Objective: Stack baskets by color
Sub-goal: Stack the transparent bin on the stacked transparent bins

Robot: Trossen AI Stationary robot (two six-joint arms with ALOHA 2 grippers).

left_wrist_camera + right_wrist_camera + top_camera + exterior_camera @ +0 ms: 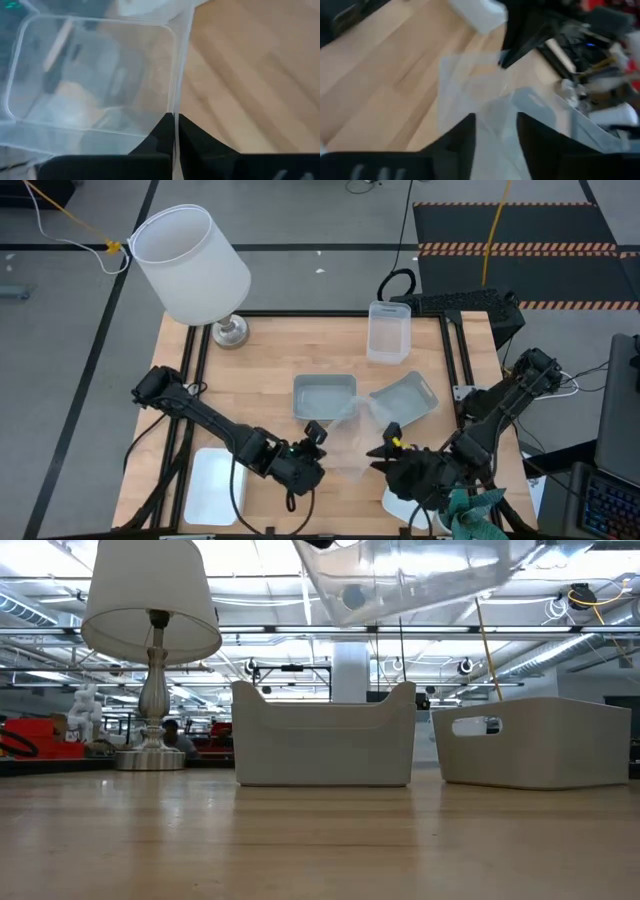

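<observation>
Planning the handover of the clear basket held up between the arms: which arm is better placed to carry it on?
Left, probably. The left hand is shut on the clear basket wall, while the right hand stands open around its edge.

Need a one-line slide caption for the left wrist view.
Left gripper shut on the clear basket's thin rim, above the wooden table.
</observation>
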